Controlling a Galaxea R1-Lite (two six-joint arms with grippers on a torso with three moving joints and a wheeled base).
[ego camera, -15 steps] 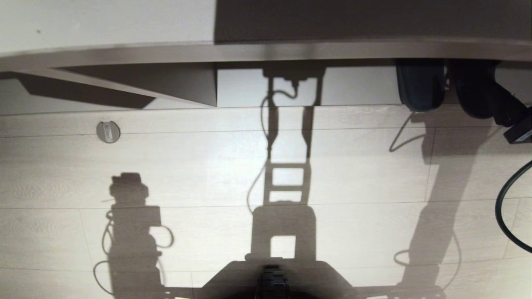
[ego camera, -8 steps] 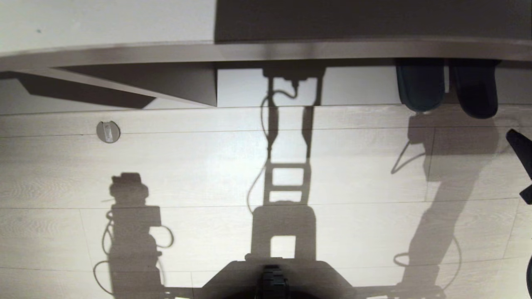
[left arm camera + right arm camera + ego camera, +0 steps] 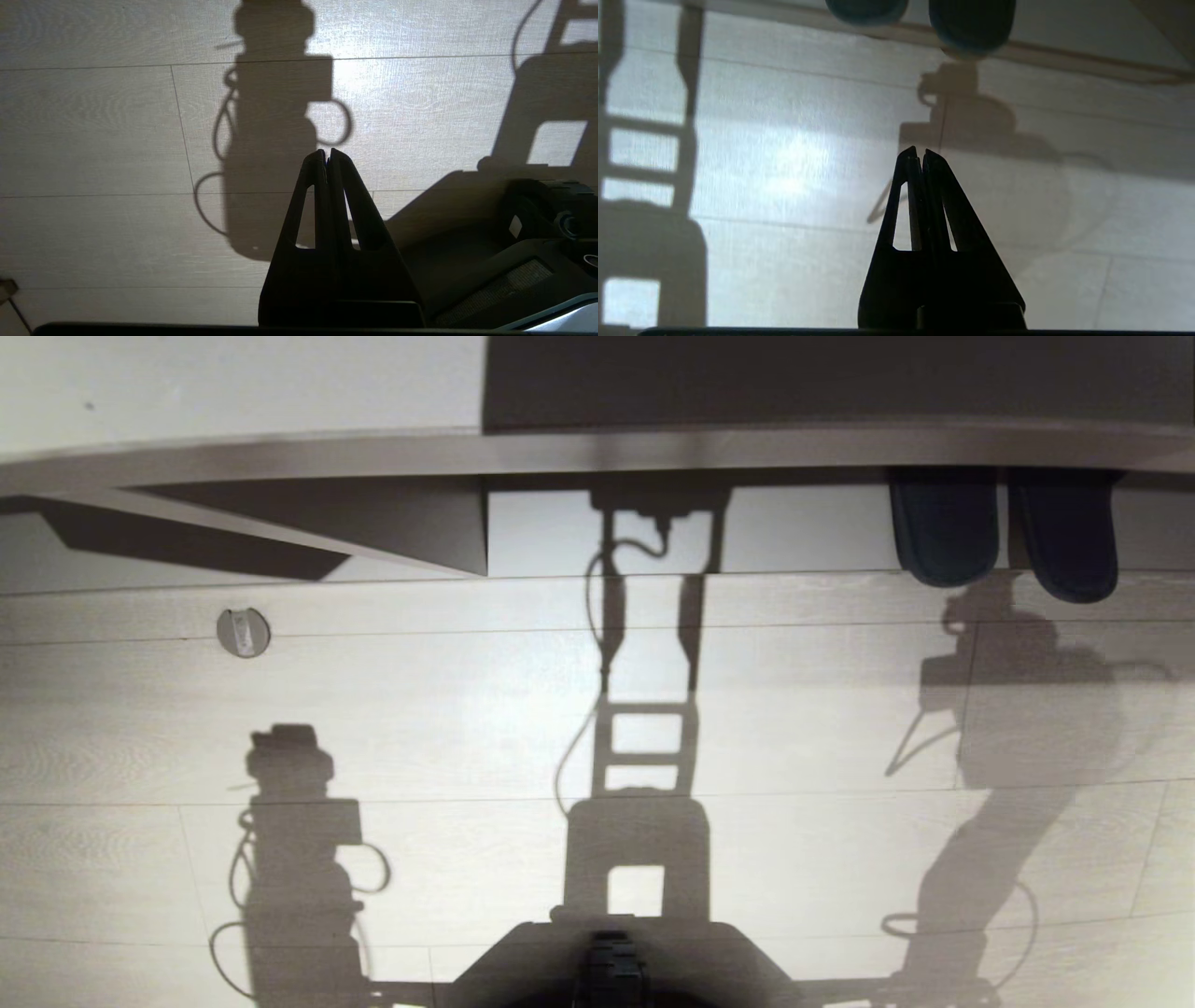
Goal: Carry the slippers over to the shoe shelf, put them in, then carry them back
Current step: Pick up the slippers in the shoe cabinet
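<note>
Since the earlier frame, right tool [image 3: 920, 154] had withdrawn from slippers [image 3: 1004, 537] in shoe shelf [image 3: 597, 448], clenched empty; retrieval likely came next.

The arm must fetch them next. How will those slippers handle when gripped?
The slippers look soft and dark with rounded ends, so they would probably flex when pinched. Lying flat, partly inside the shelf, they seem unlikely to roll or tip. Probably light.
</note>
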